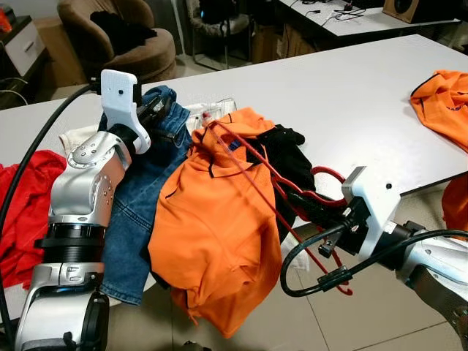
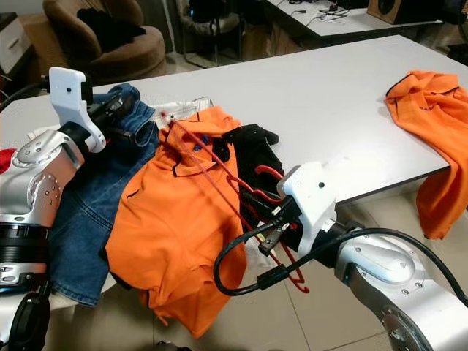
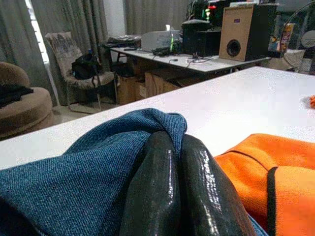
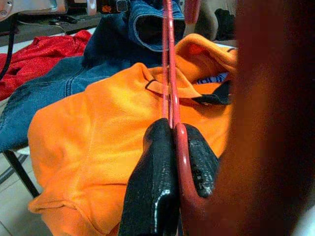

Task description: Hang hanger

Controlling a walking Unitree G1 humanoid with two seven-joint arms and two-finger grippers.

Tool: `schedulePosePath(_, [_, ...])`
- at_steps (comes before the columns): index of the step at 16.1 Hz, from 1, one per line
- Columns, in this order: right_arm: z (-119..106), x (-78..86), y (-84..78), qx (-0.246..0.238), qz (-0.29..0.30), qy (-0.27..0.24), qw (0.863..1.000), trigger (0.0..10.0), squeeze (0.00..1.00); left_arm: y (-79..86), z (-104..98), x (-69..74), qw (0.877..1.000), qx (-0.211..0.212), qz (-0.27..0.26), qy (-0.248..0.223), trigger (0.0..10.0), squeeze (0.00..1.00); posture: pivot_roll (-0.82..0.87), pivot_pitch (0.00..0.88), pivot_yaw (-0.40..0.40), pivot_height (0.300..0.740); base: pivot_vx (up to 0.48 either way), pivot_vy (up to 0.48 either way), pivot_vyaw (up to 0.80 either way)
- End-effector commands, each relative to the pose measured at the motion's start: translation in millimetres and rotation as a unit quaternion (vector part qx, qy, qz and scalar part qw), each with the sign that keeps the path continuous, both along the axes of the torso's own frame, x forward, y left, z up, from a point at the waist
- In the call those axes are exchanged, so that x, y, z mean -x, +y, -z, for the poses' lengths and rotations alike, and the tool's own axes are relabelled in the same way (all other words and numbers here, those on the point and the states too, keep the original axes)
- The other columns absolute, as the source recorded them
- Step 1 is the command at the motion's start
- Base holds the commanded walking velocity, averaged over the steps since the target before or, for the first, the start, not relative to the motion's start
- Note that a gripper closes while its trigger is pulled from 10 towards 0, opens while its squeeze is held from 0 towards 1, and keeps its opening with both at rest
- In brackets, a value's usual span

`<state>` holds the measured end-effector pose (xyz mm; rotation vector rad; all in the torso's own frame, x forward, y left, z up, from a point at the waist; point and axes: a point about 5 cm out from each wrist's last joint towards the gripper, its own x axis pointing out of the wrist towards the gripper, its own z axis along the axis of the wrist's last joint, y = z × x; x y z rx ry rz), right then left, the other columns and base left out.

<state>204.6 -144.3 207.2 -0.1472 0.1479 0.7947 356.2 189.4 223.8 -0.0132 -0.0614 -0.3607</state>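
your right gripper (image 4: 172, 147) has its jaws clenched on the red hanger (image 1: 252, 170), which lies slanted across the orange shirt (image 1: 212, 227) at the near edge of the white surface (image 1: 351, 95). your left gripper (image 3: 179, 162) has its jaws closed on the blue jeans (image 1: 139, 197). a black garment (image 1: 289, 157) lies beside the shirt.
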Motion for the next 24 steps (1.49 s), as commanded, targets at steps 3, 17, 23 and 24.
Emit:
schedulePosePath(3, [-6,-7.0,-1.5,-0.005,0.02,-0.025,0.999,10.0,0.0,1.2,-53,-2.9,0.995,0.044,0.02,-0.086,10.0,0.0,-0.22,0.0,0.07,0.74,0.0,0.0,0.0])
schedulePosePath(17, [-10,-17.2,-1.2,-0.016,0.032,-0.049,0.998,10.0,0.0,36.0,-263,-3.0,0.925,0.095,-0.043,-0.365,10.0,0.0,-0.19,0.0,0.057,0.74,0.0,0.0,0.0])
schedulePosePath(23, [-9,-15.9,2.4,-0.016,0.025,-0.048,0.998,10.0,0.0,38.9,-222,-12.9,0.95,0.111,0.043,-0.29,10.0,0.0,-0.19,0.0,0.055,0.74,0.0,0.0,0.0])
schedulePosePath(24, [-8,-15.7,2.9,-0.017,0.024,-0.046,0.999,10.0,0.0,34.1,-190,-18.3,0.965,0.079,0.063,-0.242,10.0,0.0,-0.18,0.0,0.05,0.74,0.0,0.0,0.0])
